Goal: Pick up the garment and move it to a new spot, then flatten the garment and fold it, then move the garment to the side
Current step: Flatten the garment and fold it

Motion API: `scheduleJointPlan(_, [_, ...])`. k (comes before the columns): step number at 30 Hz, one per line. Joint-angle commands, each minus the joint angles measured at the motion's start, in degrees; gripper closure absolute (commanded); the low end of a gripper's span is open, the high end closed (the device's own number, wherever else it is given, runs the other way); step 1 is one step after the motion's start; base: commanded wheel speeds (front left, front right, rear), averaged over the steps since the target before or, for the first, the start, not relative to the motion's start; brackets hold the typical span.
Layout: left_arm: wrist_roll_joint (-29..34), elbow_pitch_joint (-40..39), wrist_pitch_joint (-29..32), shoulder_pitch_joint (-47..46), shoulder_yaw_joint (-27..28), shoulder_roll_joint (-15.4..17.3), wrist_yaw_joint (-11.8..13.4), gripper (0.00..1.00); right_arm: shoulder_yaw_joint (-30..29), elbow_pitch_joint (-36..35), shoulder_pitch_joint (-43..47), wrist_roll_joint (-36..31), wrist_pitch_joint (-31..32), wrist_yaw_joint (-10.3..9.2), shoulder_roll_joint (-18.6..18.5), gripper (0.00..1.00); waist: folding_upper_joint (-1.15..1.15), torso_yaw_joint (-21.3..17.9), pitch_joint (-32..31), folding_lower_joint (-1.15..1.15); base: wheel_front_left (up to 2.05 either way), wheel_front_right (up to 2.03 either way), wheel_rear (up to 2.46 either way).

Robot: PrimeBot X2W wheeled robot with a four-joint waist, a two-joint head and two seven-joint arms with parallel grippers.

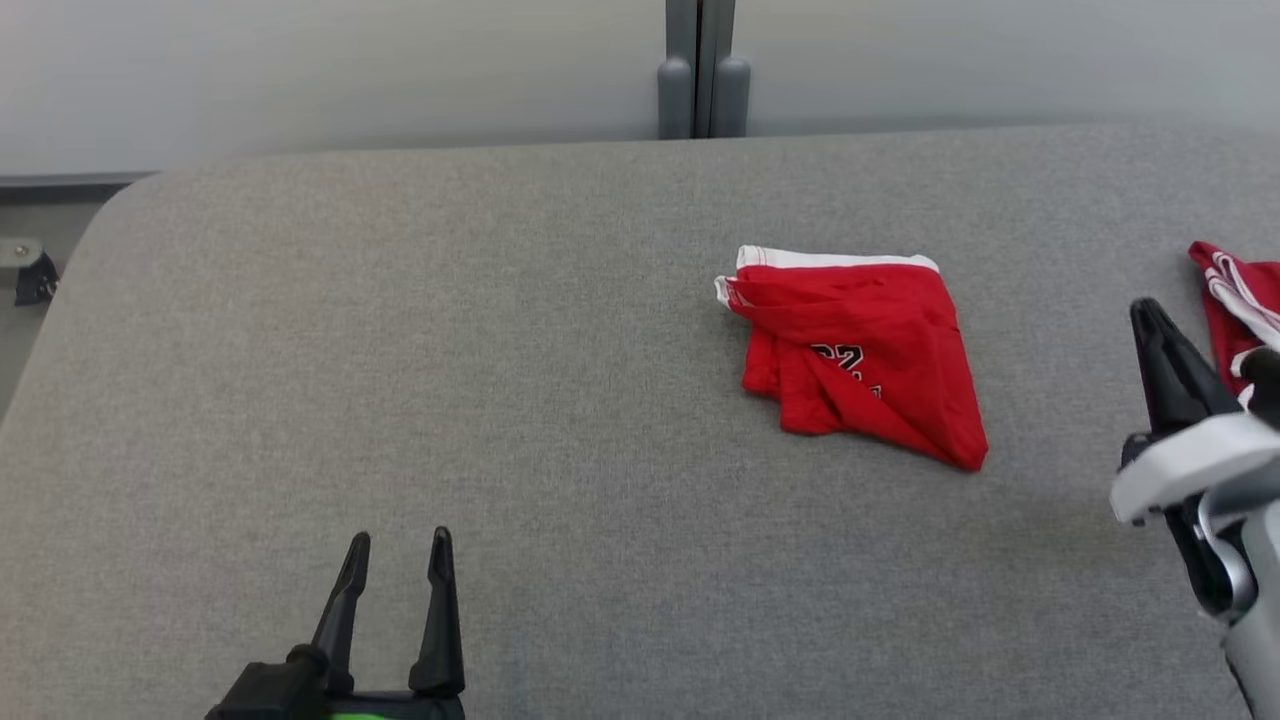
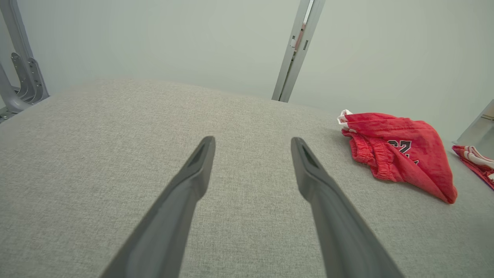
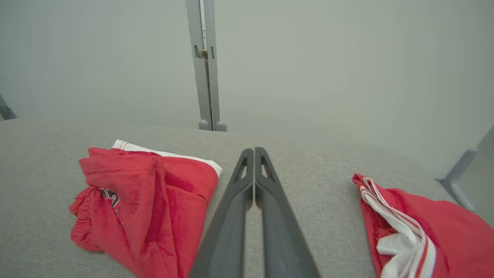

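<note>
Grey cloth-covered table (image 1: 400, 330), far left corner rounded.
Red garment (image 1: 860, 360), lying right of the table's middle, folded into a rough wedge, with a white band along its far edge and black numerals partly showing.
Second red garment (image 1: 1235, 300), white-striped, at the right edge, apart from the first.
Left gripper (image 1: 400, 540), low left, fingers parted over bare cloth, well apart from both garments.
Right gripper (image 1: 1150, 315), far right, dark finger pointing up, just beside the second red garment.
Grey post (image 1: 702, 70), upright against the pale wall behind.
</note>
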Motion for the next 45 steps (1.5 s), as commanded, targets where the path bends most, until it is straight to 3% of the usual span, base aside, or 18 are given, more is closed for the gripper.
scheduleJointPlan(1, [0.11,0.09,0.01,-1.87,-0.27,0.11,-0.34,0.00,1.54,1.83,-2.87,-0.28,0.90,-0.05,-0.86,1.00,0.00,1.54,4.41,0.00,0.00,0.00,0.00])
scheduleJointPlan(12, [-1.22,1.64,0.01,-6.18,-2.62,0.10,-0.34,0.00,16.30,18.06,-18.00,5.34,5.57,-0.06,-3.10,1.00,0.00,6.68,9.17,0.00,0.00,0.00,0.00])
scheduleJointPlan(20, [-2.16,1.59,0.01,-6.41,-3.58,0.10,0.28,0.00,24.67,22.85,-21.58,11.29,6.09,-0.06,-5.36,1.00,0.00,7.75,10.26,0.00,0.00,0.00,0.00])
scheduleJointPlan(28, [-2.56,1.71,0.01,-6.88,-3.81,0.10,0.52,0.00,33.55,21.01,-23.10,18.03,5.58,-0.06,-7.87,1.00,0.00,7.33,10.60,0.00,0.00,0.00,0.00])
scheduleJointPlan(45, [-3.58,1.97,0.01,-5.66,-3.96,0.10,1.14,0.00,54.52,8.29,-24.97,31.18,3.35,-0.06,-14.54,1.00,0.00,5.92,8.42,0.00,0.00,0.00,0.00])
